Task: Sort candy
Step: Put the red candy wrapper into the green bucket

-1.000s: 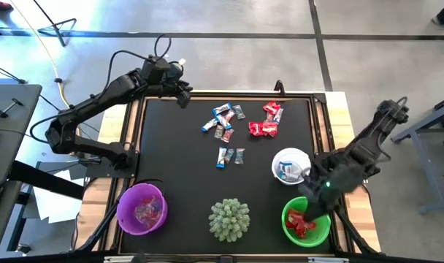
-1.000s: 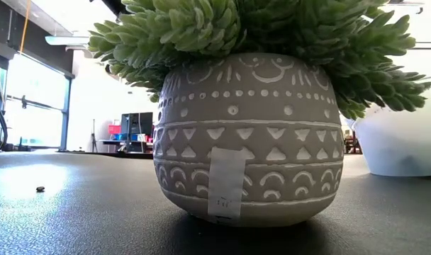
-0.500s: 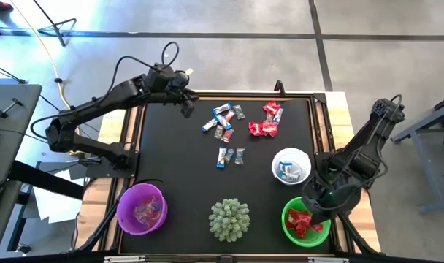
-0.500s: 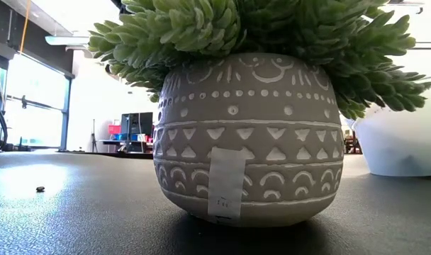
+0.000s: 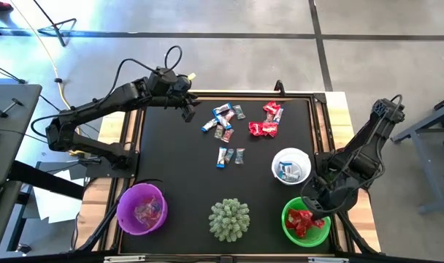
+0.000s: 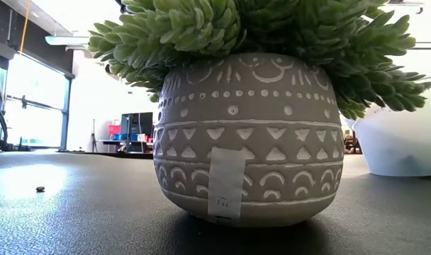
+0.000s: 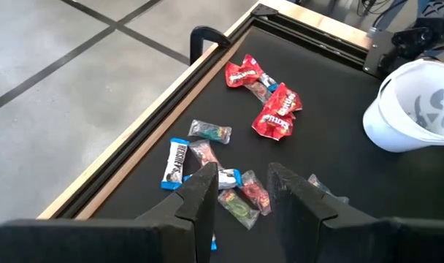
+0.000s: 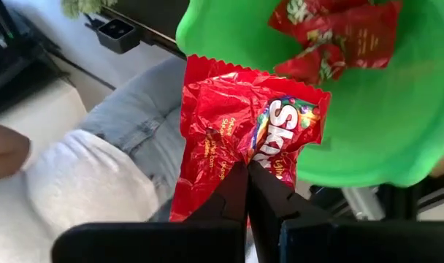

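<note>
Loose candy [image 5: 226, 126] lies on the black mat, blue-and-white and pinkish pieces with red packets [image 5: 266, 120] beside them. My left gripper [image 5: 188, 111] hovers open to the left of that heap; in its wrist view the fingers [image 7: 240, 191] stand above the blue-and-white pieces [image 7: 180, 159]. My right gripper [image 5: 315, 207] is at the green bowl [image 5: 318, 235], shut on a red Skittles packet [image 8: 247, 120]. More red candy [image 8: 331, 33] lies in that bowl. My right gripper pinches the red packet between its two fingers at a crumpled spot on the packet's face near one edge [image 8: 245, 155]. The fingers slant downward. The packet is lifted clear and spreads out beyond the fingertips, over the green bowl's rim [image 8: 207, 29].
A white bowl [image 5: 291, 155] holds blue-and-white candy and a purple bowl [image 5: 125, 212] holds pinkish candy. A potted spiky green plant [image 5: 229, 219] stands at the near edge and fills the low view [image 6: 244, 134]. A person's leg and sleeve [image 8: 83, 168] show beyond the table.
My left gripper has swung toward the table's right, closer to the loose candy, and stays open. My right gripper has sunk a little and tipped more steeply over the green bowl, keeping hold of the red packet.
</note>
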Controlling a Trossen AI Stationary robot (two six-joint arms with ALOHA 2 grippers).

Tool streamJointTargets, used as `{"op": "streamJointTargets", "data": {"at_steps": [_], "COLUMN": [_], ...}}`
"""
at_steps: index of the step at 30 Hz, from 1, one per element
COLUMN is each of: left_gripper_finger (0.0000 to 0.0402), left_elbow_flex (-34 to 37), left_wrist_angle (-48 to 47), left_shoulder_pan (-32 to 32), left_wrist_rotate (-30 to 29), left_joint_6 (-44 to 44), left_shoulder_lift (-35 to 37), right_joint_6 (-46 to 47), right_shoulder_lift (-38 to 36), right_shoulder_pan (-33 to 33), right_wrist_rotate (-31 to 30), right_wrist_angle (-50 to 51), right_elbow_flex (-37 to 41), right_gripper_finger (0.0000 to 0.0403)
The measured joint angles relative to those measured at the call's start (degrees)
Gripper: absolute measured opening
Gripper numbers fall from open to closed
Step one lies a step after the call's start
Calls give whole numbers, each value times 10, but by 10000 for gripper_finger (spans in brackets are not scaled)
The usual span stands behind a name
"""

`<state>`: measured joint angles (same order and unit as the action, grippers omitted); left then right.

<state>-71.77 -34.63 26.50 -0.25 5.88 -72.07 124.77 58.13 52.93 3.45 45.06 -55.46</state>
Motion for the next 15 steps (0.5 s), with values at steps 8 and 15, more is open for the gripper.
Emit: {"op": "streamJointTargets", "data": {"at_steps": [8, 15], "left_gripper_finger": [106, 106], "left_elbow_flex": [0, 0], "left_wrist_angle": [0, -2], "left_shoulder_pan": [0, 0], "left_wrist_rotate": [0, 0], "left_joint_6": [0, 0], "left_shoulder_lift": [0, 0], "right_joint_6": [-91, -125], "right_shoulder_lift": [4, 42], "right_shoulder_pan": [-1, -1], "right_wrist_rotate": [-22, -4], "right_wrist_angle": [3, 45], "right_elbow_flex": [0, 0], "right_gripper_finger": [1, 30]}}
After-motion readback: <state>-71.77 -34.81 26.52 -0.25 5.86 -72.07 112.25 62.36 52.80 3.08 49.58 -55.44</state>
